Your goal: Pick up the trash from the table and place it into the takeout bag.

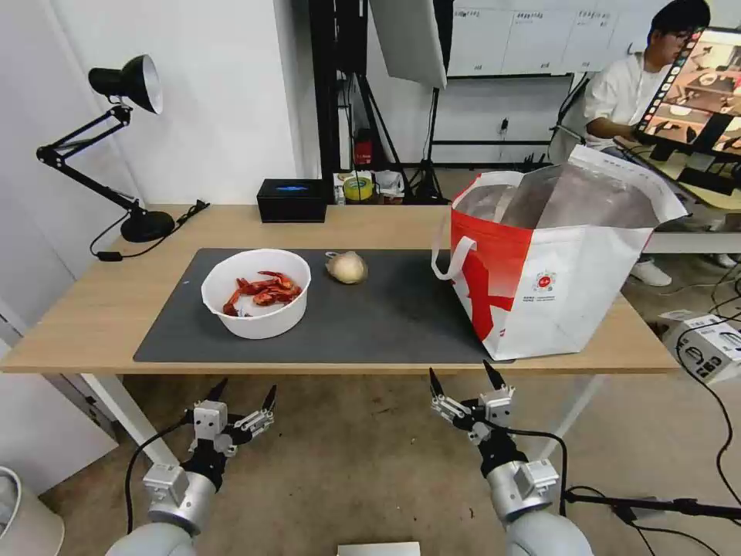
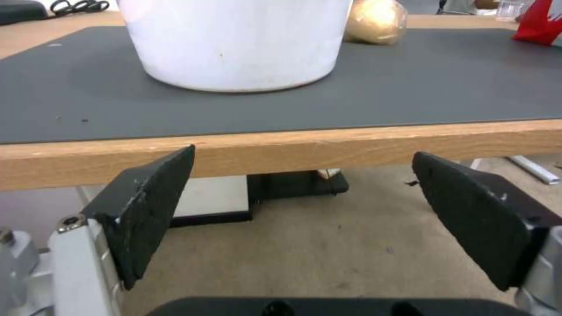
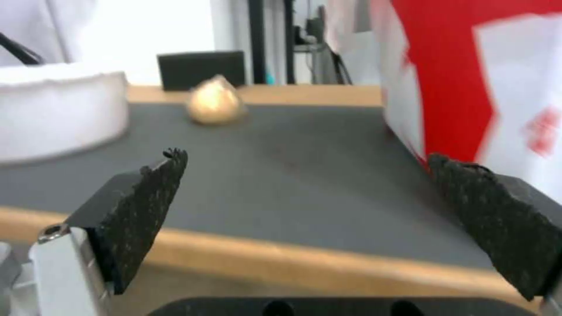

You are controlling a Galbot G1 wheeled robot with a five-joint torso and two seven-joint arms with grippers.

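Both the left gripper [image 1: 245,392] and right gripper [image 1: 461,377] hang wide open and empty below the table [image 1: 93,309] edge; watch that your reach doesn't tip the bowl [image 1: 256,293] of shells.

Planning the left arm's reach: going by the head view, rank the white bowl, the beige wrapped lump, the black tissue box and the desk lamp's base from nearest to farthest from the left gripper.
From the left gripper, open below the table's near edge:
1. White bowl, on the mat just ahead.
2. Beige wrapped lump, behind the bowl, toward the bag side.
3. Black tissue box at the far edge and lamp base at the far left: too close to call.
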